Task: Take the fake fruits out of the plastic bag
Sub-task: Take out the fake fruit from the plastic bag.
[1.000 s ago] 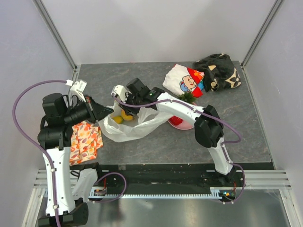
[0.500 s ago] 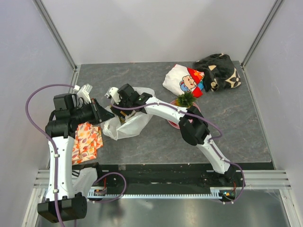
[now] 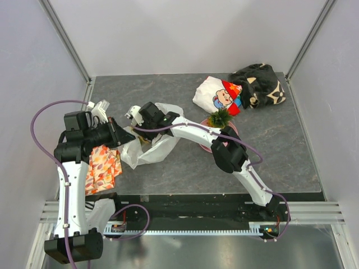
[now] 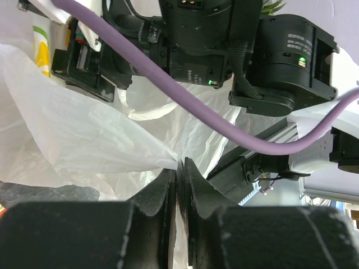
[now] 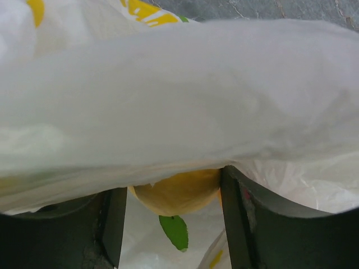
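The white plastic bag (image 3: 147, 154) lies crumpled at the left middle of the table. My left gripper (image 3: 128, 136) is shut on the bag's thin edge, and the left wrist view shows the film (image 4: 84, 140) pinched between the closed fingertips (image 4: 180, 168). My right gripper (image 3: 148, 133) reaches down into the bag's mouth. In the right wrist view it (image 5: 174, 224) is closed on a yellow fake fruit (image 5: 176, 193) with a green leaf, held between its fingers. Bag film (image 5: 179, 84) covers the fruit's top. A pineapple's green crown (image 3: 219, 119) stands outside the bag on a pink plate (image 3: 208, 147).
An orange patterned cloth (image 3: 101, 168) lies at the left near edge under my left arm. A white cloth with a cartoon bear (image 3: 216, 96) and a dark patterned cloth (image 3: 259, 84) lie at the back right. My right arm stretches across the middle.
Over the last second my right gripper has swung left and down into the bag's mouth. The left arm shifted slightly while holding the bag's edge. Little moved in the last half second.
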Available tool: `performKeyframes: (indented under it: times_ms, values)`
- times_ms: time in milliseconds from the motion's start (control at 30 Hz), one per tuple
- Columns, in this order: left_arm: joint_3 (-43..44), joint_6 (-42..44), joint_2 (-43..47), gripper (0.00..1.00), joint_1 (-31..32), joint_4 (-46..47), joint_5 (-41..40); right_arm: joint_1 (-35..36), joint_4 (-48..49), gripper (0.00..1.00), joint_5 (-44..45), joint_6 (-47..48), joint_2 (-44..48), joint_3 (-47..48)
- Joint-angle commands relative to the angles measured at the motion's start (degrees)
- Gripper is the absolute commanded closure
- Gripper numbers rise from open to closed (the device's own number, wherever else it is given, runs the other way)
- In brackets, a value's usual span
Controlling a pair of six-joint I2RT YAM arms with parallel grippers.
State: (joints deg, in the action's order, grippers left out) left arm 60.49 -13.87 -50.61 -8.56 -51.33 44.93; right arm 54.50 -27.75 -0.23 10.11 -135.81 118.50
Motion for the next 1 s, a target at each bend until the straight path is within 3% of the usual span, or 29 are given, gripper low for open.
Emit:
performKeyframes:
  times_ms: [0, 333, 533, 633, 767, 833, 967]
  values:
    - [-0.11, 1.3, -0.19, 0.85, 0.03, 1.23, -2.03, -0.27, -0.82, 0.63, -1.61, 0.87, 8.09, -0.81]
    - [-0.46, 0.77, -3.61, 0.88, -0.06, 8.79, -5.64, -5.19, -4.68, 0.69, -15.32, 1.58, 25.49, -5.91]
    - [-0.37, 0.68, -5.73, 0.88, 0.03, 12.22, -6.43, -8.97, -6.26, 0.69, -17.43, 0.96, 29.8, -5.03]
    - [-0.02, 0.69, -6.69, 0.88, -0.06, 12.83, -6.69, -10.81, -7.49, 0.69, -13.86, 1.93, 32.26, -5.21]
    - [0.51, 0.42, -6.78, 0.88, -0.06, 13.1, -6.69, -14.5, -12.76, 0.69, -8.32, 11.39, 36.92, -6.69]
    - [0.42, 0.25, -6.69, 0.88, -0.06, 13.71, -6.78, -16.61, -16.26, 0.69, -6.28, 22.54, 41.47, -9.5]
    - [-0.46, -0.1, -6.52, 0.88, -0.06, 14.85, -7.22, -18.82, -21.37, 0.7, -3.38, 40.13, 51.15, -24.34]
